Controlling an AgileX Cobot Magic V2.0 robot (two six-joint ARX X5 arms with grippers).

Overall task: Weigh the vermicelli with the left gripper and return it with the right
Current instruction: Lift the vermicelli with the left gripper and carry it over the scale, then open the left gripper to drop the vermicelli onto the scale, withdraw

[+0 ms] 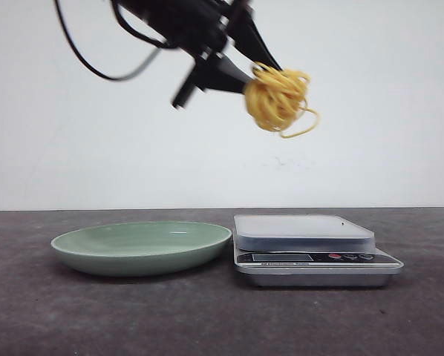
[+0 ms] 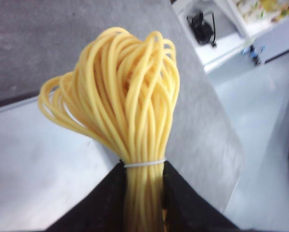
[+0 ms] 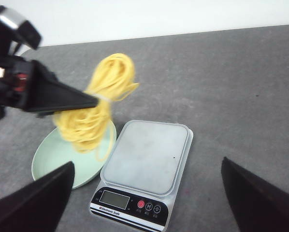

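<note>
Dark grey matte surface (image 1: 207, 319) — bears a shallow pale green ceramic plate (image 1: 142, 248) and, just beside it, a silver digital kitchen scale (image 1: 311, 251) with bare platform. Left tool (image 1: 246, 74) clenched on the bundle of thin yellow vermicelli strands (image 1: 276, 97), held high above the scale. Right tool (image 3: 144, 193) — fingers spread wide, grasping nothing, held back away from the scale.

Yellow vermicelli (image 1: 276, 97) bundle, claw-gripped, held aloft

Dark grey table (image 1: 59, 326): green plate (image 1: 142, 247), scale (image 1: 311, 251) beside, seemingly touching.
</note>
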